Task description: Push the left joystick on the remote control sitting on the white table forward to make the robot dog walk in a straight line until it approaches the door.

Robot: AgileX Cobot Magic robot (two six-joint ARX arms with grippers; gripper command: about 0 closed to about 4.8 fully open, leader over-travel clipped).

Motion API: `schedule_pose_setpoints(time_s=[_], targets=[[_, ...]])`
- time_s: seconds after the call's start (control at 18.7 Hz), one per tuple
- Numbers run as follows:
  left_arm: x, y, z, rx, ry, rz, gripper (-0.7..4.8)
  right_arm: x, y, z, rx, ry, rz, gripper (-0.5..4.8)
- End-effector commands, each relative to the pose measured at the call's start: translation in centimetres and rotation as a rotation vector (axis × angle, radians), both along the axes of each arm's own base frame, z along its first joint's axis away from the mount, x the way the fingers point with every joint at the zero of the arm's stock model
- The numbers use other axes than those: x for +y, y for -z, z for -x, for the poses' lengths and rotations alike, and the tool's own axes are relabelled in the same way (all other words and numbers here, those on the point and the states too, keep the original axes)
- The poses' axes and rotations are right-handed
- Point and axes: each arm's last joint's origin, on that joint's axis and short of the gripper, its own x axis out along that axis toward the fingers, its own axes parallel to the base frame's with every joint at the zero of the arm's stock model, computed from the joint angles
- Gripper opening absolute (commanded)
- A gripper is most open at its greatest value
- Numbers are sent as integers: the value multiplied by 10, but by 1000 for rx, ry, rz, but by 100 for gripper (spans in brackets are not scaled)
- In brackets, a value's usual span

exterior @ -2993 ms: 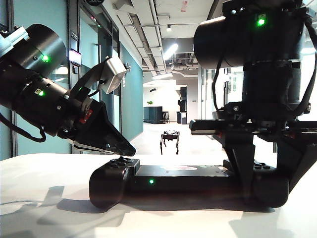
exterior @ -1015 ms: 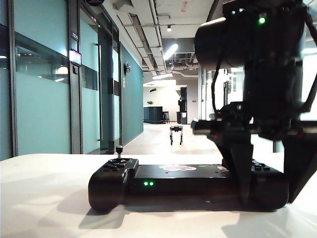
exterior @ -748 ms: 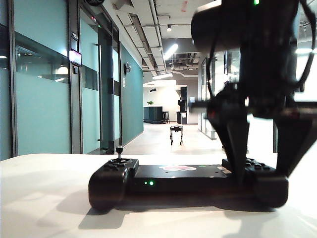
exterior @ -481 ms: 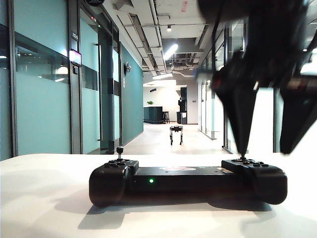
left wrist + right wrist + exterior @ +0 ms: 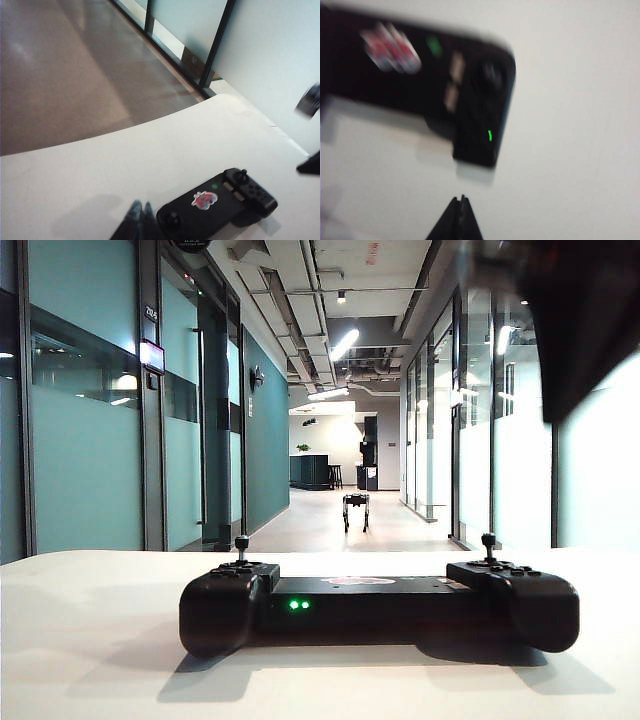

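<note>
You're looking at an office corridor: teal frosted-glass walls (image 5: 85,450) with black frames line both sides, a door sign (image 5: 151,355) hangs on one, ducts and strip lights (image 5: 343,342) run along the bare ceiling, and a lounge with stools (image 5: 335,476) closes the far end.

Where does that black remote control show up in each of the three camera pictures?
Exterior view: the remote control lies low across the middle on the white table.
Left wrist view: it sits at the lower right, beside the left gripper, whose fingertips are together.
Right wrist view: blurred, upper left, away from the shut right gripper.
Shared landmark: its green light.
</note>
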Motion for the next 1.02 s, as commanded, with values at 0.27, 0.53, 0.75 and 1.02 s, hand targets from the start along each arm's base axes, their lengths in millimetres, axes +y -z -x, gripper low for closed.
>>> schedule_pose_setpoints(time_s=[0.27,0.53,0.75,1.02], targets=[[8,51,15,-95,-34,37,-5,-14,-15,26,-494,-137,-67,-2],[10,85,18,-120,-39,47,-5,-24,-2,35,-460,-126,7,-1],[10,109,17,-138,-59,60,-5,-19,7,34,-592,-239,-94,-1],[10,122,16,-149,-84,60,-5,-27,48,47,-715,-310,-246,-1]])
